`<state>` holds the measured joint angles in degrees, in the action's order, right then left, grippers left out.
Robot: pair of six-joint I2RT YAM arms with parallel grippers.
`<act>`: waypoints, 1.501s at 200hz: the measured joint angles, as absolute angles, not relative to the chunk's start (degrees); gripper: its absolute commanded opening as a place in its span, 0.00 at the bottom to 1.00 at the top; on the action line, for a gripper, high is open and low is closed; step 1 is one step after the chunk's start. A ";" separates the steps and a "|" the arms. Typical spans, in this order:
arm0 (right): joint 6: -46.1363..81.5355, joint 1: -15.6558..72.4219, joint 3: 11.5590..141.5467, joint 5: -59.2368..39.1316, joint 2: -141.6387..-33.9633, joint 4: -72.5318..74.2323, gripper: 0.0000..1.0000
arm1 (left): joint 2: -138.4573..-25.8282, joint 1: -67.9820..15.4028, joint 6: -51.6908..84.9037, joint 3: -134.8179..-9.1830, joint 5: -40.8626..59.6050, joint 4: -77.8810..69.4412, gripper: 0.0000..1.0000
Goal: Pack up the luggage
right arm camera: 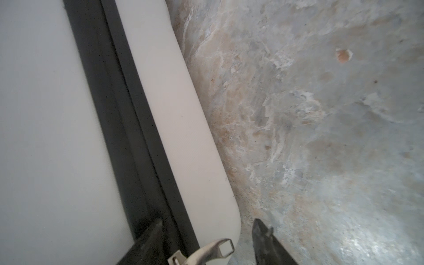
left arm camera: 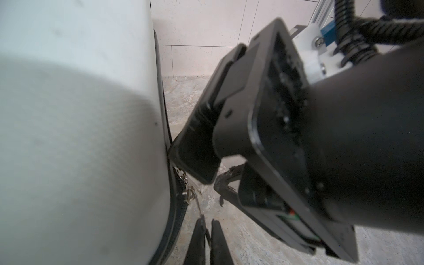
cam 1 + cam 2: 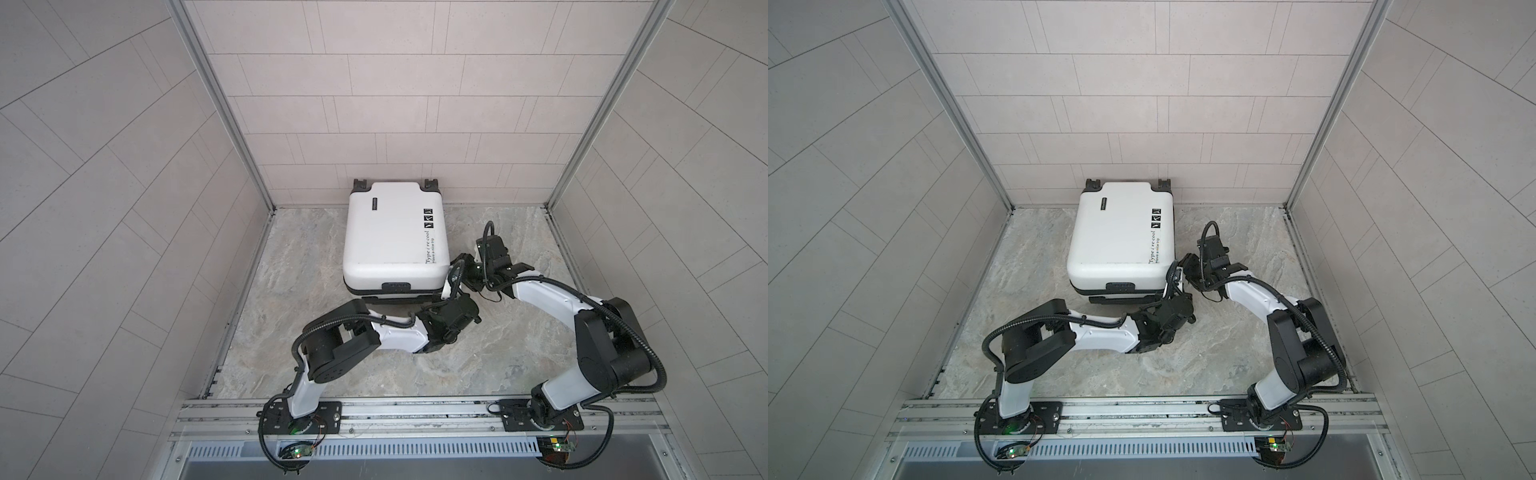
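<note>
Pressed together, the left gripper [image 2: 207,221] pinches a thin zipper pull [image 2: 199,205]; the closed luggage [image 3: 395,237] lies just beside its fingertips. Spread, the right gripper [image 1: 207,222] straddles a silver pull tab [image 1: 206,250]. Better to draw along the seam [image 1: 128,137], not outward. One luggage, two grippers, one pull per wrist view

Luggage [image 3: 395,232] face: "Have a nice trip" (black print).
</note>
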<state>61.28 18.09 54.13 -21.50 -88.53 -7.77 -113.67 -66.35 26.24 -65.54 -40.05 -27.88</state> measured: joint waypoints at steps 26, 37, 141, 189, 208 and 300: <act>59.11 18.04 55.44 -25.85 -88.47 -12.25 0.84 | -110.04 -66.50 25.65 -62.57 -35.29 -29.10 0.50; 57.95 18.17 56.42 -28.10 -88.47 -14.41 0.86 | -106.50 -66.65 25.76 -60.07 -33.76 -27.35 0.58; 45.74 7.53 62.83 -33.58 -85.38 -31.05 0.91 | -74.28 -60.40 23.24 -63.68 -31.55 -0.21 0.90; 39.29 7.38 66.02 -33.54 -81.69 -36.67 0.91 | -67.77 -32.38 30.81 -65.34 -21.08 18.11 0.94; 37.82 7.38 66.00 -33.28 -80.05 -38.24 0.91 | -65.39 -22.48 32.05 -65.34 -14.55 20.71 0.95; 34.68 7.03 66.96 -31.40 -77.87 -43.68 0.93 | -77.56 -7.31 35.86 -59.33 16.32 12.14 0.95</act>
